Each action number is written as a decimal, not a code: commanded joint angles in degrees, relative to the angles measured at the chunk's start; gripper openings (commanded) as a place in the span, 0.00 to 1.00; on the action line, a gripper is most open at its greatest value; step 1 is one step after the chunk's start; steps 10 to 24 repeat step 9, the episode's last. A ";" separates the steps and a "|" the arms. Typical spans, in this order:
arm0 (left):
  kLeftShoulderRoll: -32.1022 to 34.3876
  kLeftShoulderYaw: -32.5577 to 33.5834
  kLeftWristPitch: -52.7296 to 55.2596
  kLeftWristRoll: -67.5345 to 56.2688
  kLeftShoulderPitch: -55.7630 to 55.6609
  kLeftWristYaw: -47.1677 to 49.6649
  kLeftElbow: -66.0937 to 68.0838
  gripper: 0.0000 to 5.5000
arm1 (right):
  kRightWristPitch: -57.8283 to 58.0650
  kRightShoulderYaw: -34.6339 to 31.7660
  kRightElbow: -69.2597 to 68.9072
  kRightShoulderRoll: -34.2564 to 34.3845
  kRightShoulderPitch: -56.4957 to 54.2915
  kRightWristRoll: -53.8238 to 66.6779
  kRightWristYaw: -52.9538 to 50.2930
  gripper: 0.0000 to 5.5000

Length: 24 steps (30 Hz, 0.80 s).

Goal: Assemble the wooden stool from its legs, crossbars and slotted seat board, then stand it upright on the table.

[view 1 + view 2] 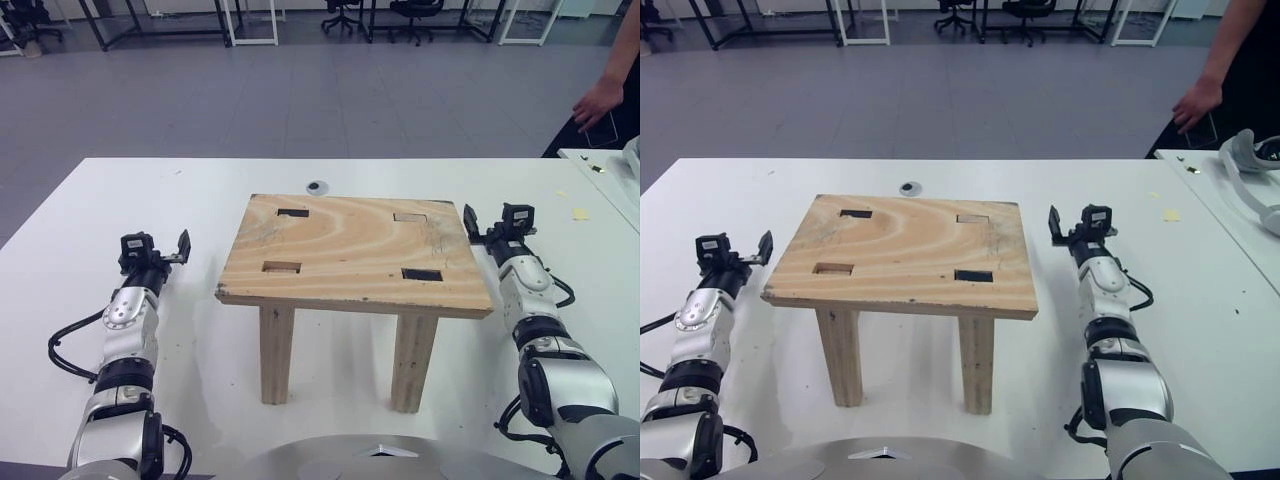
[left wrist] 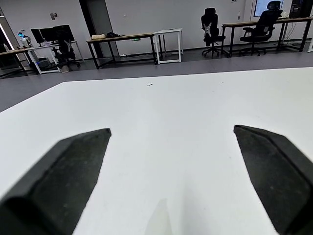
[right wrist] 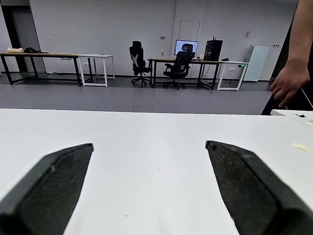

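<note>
Wooden stool stands upright between left claw and right claw.

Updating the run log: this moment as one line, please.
stool: upright on table | left jaws: open, empty | right jaws: open, empty | both clear of stool | status: appears assembled

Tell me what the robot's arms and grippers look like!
The left arm and right arm are chunky silver-grey metal segments with black rings at the joints. Looping black cables run beside them. The left gripper and right gripper are black, each with two flat, wedge-shaped fingers.
</note>
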 commanded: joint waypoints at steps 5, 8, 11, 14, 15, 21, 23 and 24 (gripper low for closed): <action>-0.03 0.13 1.02 1.62 -0.07 -0.63 -2.11 0.84 | -0.10 -2.23 -1.13 0.25 2.06 -2.10 0.85 0.78; 0.05 -0.03 0.93 2.12 0.27 -0.83 -2.38 0.84 | 0.11 -3.01 -1.12 0.05 1.80 -2.34 1.42 0.78; 0.09 0.09 0.86 2.15 0.40 -0.91 -2.43 0.84 | 0.17 -3.18 -1.12 0.06 1.63 -2.45 1.54 0.78; 0.09 0.09 0.86 2.15 0.40 -0.91 -2.43 0.84 | 0.17 -3.18 -1.12 0.06 1.63 -2.45 1.54 0.78; 0.09 0.09 0.86 2.15 0.40 -0.91 -2.43 0.84 | 0.17 -3.18 -1.12 0.06 1.63 -2.45 1.54 0.78; 0.09 0.09 0.86 2.15 0.40 -0.91 -2.43 0.84 | 0.17 -3.18 -1.12 0.06 1.63 -2.45 1.54 0.78; 0.09 0.09 0.86 2.15 0.40 -0.91 -2.43 0.84 | 0.17 -3.18 -1.12 0.06 1.63 -2.45 1.54 0.78; 0.09 0.09 0.86 2.15 0.40 -0.91 -2.43 0.84 | 0.17 -3.18 -1.12 0.06 1.63 -2.45 1.54 0.78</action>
